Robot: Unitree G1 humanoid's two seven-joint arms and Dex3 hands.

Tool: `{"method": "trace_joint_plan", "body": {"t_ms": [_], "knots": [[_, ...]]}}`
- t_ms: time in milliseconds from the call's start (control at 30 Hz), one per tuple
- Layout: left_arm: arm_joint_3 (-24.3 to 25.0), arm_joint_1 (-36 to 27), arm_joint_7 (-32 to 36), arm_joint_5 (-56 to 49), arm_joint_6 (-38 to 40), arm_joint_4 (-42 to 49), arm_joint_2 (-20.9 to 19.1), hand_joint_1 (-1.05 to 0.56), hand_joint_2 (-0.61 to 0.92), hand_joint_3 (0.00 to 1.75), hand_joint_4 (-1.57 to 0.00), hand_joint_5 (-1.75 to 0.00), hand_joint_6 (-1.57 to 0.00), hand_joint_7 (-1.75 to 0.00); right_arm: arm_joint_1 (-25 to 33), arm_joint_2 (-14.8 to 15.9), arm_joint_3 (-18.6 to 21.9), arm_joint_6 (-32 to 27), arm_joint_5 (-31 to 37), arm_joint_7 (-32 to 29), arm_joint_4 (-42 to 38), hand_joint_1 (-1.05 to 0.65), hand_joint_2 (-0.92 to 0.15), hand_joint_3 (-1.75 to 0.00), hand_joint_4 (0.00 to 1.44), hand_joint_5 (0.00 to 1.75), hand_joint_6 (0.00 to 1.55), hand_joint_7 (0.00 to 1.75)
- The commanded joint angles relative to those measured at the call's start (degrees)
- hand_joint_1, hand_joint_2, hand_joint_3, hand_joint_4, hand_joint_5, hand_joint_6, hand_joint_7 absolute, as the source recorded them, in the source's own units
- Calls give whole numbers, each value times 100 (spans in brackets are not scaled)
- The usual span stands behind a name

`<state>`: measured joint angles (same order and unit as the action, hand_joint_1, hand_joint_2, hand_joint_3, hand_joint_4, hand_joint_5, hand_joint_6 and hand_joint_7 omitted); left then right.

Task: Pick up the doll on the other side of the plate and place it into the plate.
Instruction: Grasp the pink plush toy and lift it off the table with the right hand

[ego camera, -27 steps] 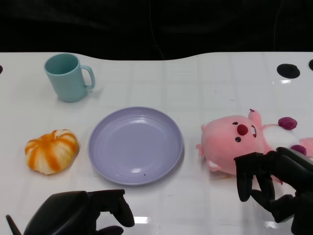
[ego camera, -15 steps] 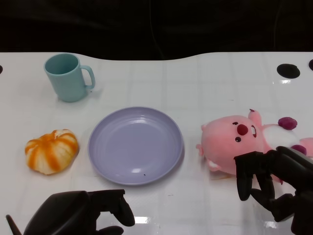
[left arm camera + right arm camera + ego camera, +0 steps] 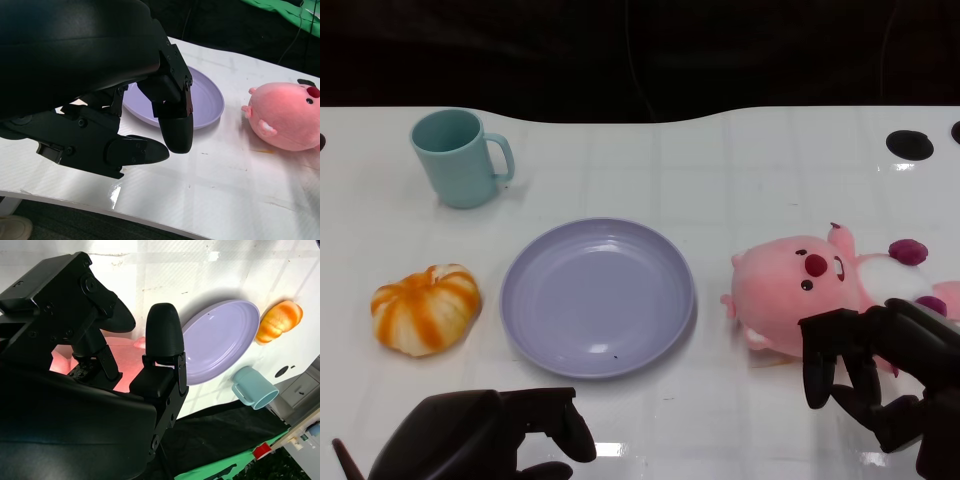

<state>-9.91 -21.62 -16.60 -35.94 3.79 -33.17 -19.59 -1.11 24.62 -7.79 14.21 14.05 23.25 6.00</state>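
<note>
So the right black many-fingered hand is sitting at the lower right of the head frame, fingers nearly closed and grasping nothing, hovering over the near edge of the pink plush doll with the red nose and purple paws. In the right wrist view the fingertips are pointing about level with pink fabric showing between them, but I can't tell whether they're touching it.

The doll is lying on its side at the right-centre of the head frame, just beside the round lilac plastic plate but not touching its rim. My take on doing this well: the hand is covering only the body end near the lower right, so it probably wants to be reaching a bit further up-frame so the fingers are straddling the fat middle. Soft plush squashes, so I'd be closing deep and firmly, not pinching fluff. Then lifting clear of the rim before sliding left over the plate.

The left black hand is parked at the bottom left, fingers curled in on nothing. Up-left there's a teal ceramic-looking mug and at mid-left an orange-and-white striped pumpkin toy, both well out of the carry path on the white table.
</note>
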Motion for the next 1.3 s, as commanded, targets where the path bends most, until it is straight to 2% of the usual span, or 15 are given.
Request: {"method": "trace_joint_plan", "body": {"t_ms": [33,67,167,233,300,433,533,600,733,800,867,1000,1167,1300], "knots": [[54,0,-39,54,-11,-10,-90,-29,92,37,-61,-161,-71,-91,-52,-27,45,57,-67,-97,-52,-3,-33,-133,87,174,81,131],[61,-3,-33,61,-20,-1,-92,-29,92,37,-61,-161,-71,-91,-49,-66,60,-10,-109,-105,-22,-3,-34,-132,86,173,81,127],[72,-6,-36,73,-22,15,-92,-29,92,37,-60,-161,-71,-91,-48,-147,102,-163,-219,-116,57,-4,-42,-113,80,149,81,98],[76,-7,-46,76,-18,15,-95,-29,92,37,-60,-161,-71,-91,-47,-186,132,-212,-246,-154,116,-5,-51,-89,78,117,82,74],[80,-13,-50,74,-14,5,-96,-29,92,38,-60,-161,-71,-91,-48,-209,151,-194,-251,-202,150,-6,-60,-68,77,99,82,55],[84,-17,-47,80,-26,2,-100,-28,92,37,-60,-160,-71,-91,-69,-208,176,-86,-146,-347,185,-12,-76,-31,63,67,72,22],[86,-22,-72,90,-3,-18,-103,-28,92,37,-60,-160,-71,-91,-123,-75,170,38,246,-553,164,-28,-86,-12,51,48,59,7],[85,-24,-90,92,17,-33,-104,-28,92,37,-60,-160,-71,-90,-152,-27,189,55,356,-601,167,-34,-88,-7,45,43,53,3],[87,-23,-84,78,1,-25,-115,-28,92,37,-61,-158,-71,-90,-246,62,270,155,449,-668,137,-45,-89,-3,16,29,28,0],[92,-26,-82,91,-6,-18,-121,-28,92,37,-61,-158,-71,-89,-272,101,296,120,606,-734,181,-47,-90,-2,12,29,25,0],[97,-29,-73,100,-21,-6,-132,-28,92,37,-61,-158,-71,-89,-305,149,338,28,859,-832,265,-54,-88,-1,3,28,18,0],[83,-15,-40,84,-55,32,-144,-28,92,37,-61,-159,-71,-88,-346,247,392,-282,1287,-848,498,-63,-86,0,0,16,13,0],[48,-9,-59,52,-18,-4,-130,-30,92,38,-61,-159,-72,-88,-361,375,372,-716,1502,-654,828,-68,-84,0,0,4,9,1],[18,-15,-59,14,-13,-29,-124,-29,92,38,-62,-159,-72,-87,-465,506,291,-994,1776,-429,1037,-74,-83,0,0,2,8,1]]}}
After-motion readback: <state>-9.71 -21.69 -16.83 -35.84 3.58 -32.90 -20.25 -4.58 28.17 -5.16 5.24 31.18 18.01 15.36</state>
